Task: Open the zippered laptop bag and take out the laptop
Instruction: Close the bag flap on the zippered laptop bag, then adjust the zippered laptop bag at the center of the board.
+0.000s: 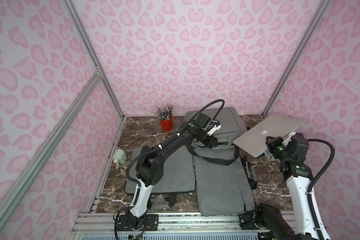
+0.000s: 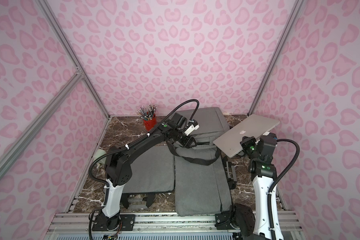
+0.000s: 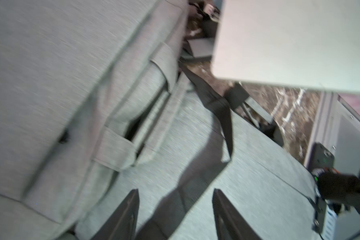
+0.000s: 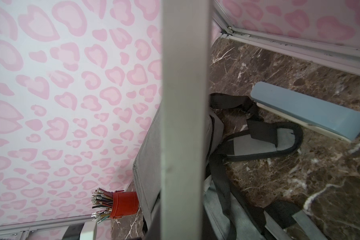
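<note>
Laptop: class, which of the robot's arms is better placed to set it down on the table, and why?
Right. The right gripper is shut on the laptop, lifted clear of the grey bag; the left gripper stands open and empty over the bag.

Your left arm reaches from its near base up and far-right toward mid-scene, elbow bent, wrist turned downward. Its black two-fingered left end effector [image 3: 175, 216] shows in the left wrist view with the fingers [image 3: 123, 216] well apart and nothing between them. Your right arm rises from the near right corner, forearm upright, wrist bent toward the left. The black right end effector [image 1: 268, 143] is clamped on the near edge of the silver slab-shaped laptop [image 1: 266, 135], holding it tilted in the air.
</note>
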Controlling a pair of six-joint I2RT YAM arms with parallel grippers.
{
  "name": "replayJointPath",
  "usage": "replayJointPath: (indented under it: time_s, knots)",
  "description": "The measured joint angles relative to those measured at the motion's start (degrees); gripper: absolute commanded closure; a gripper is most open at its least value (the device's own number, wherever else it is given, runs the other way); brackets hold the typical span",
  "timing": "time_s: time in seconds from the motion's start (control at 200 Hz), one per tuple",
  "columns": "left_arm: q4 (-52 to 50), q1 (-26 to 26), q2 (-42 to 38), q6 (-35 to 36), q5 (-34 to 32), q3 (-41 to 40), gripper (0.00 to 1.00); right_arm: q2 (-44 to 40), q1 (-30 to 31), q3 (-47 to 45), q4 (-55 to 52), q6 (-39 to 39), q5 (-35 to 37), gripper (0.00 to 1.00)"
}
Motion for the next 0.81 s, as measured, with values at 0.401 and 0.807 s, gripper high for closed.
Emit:
replayJointPath:
  time_s: [0.401,0.807]
  knots:
    - [10.05,-7.04,-0.63,8.48,1.66,-11.43,0.35,5.01,-1.81,2.14,0.04,-5.60,-0.59,1.00]
    - [11.80,-9.16,8.92,11.26,-2.05,-5.01,0.77,4.68,-2.84,0.57,0.00,-6.67,-2.56,1.00]
